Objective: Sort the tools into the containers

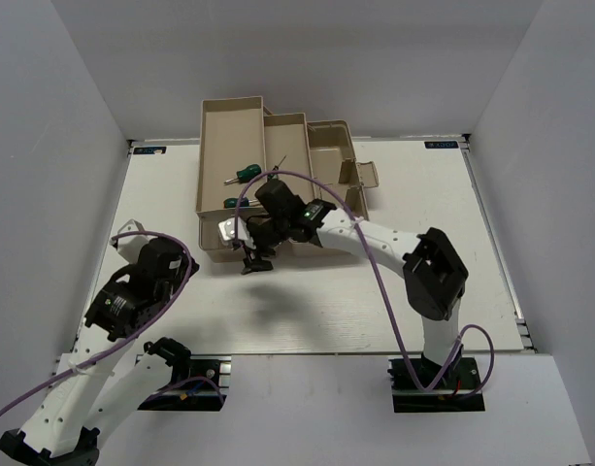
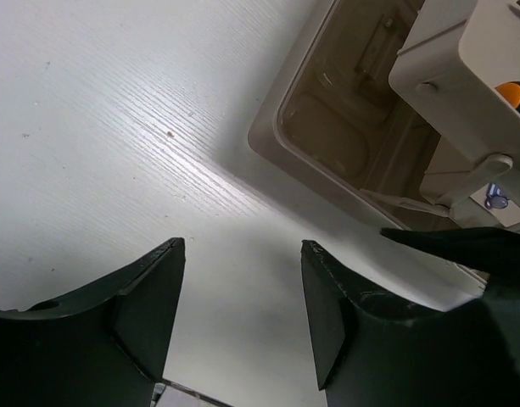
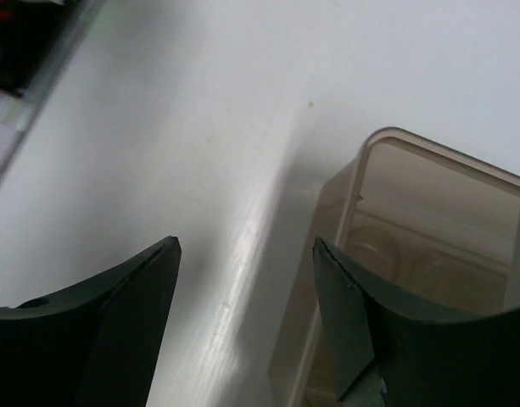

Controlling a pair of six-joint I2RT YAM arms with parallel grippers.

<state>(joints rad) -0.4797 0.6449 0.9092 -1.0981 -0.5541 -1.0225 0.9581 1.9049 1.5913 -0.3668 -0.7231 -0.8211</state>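
My right tool (image 3: 246,254) hangs wide and empty over the worktop (image 1: 375,301) at the near-left corner of the toolbox (image 1: 341,131); my left tool (image 2: 243,254) is wide and empty too. Two green-handled screwdrivers (image 1: 244,175) lie in the left tray (image 1: 204,194). I judge the next step a fresh pick, swinging over open worktop, clear of the brown lid rim (image 3: 429,146).
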